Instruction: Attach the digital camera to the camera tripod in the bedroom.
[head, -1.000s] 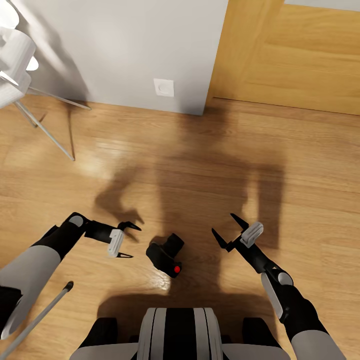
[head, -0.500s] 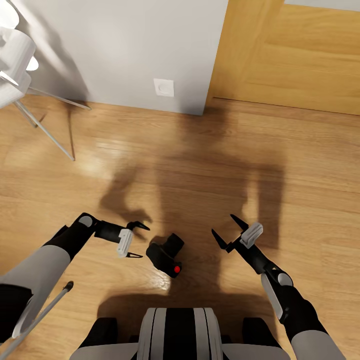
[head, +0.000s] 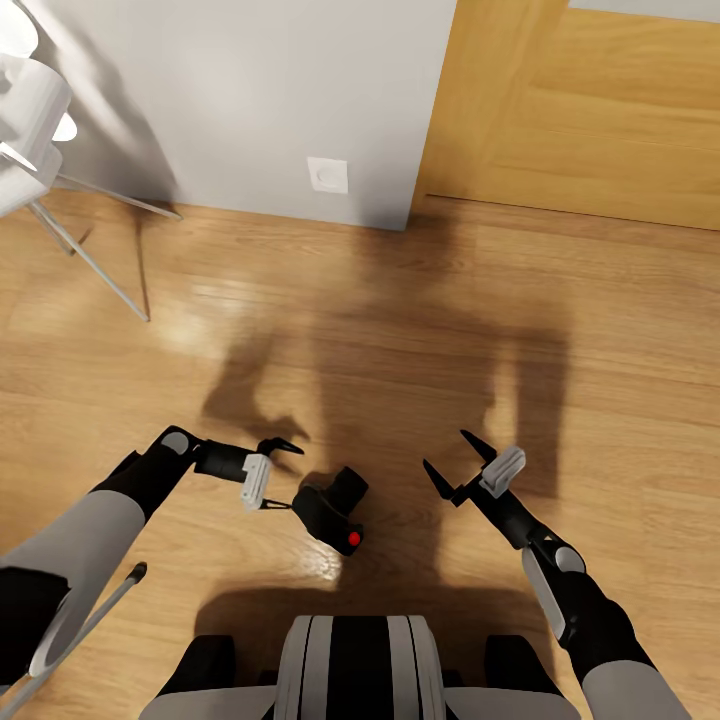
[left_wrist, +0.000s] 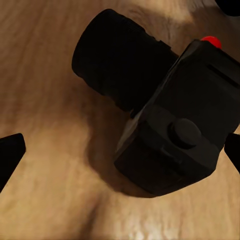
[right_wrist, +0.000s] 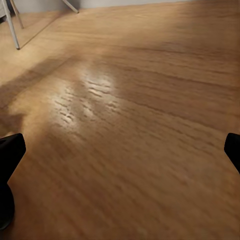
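Your left tool (head: 280, 475) sits low over the floor with its two thin black fingers spread wide and nothing between them; the nearer fingertip (head: 279, 505) is just beside the digital camera (head: 331, 508), though you cannot tell whether it touches. In the left wrist view the finger ends show as dark wedges at both edges, with the camera (left_wrist: 170, 135) lying between and beyond them.

The camera is a matte black box lying tilted on the light wood floor (head: 400, 330), its short ribbed round lens barrel (left_wrist: 117, 62) pointing away from your trunk and its bright red button (head: 353, 540) on the end nearest you. A small round knob (left_wrist: 185, 132) stands out from the face turned to the wrist camera.

Your right tool (head: 452, 462) hangs apart from the camera on its other side, its pointed black fingers also splayed and empty, above bare glossy planks.

Farther out, thin silver legs (head: 90, 260) of a white lamp stand at the far left. A grey-white wall (head: 250, 90) carries a square white socket plate (head: 327, 175), next to a honey-toned wooden door (head: 600, 120).
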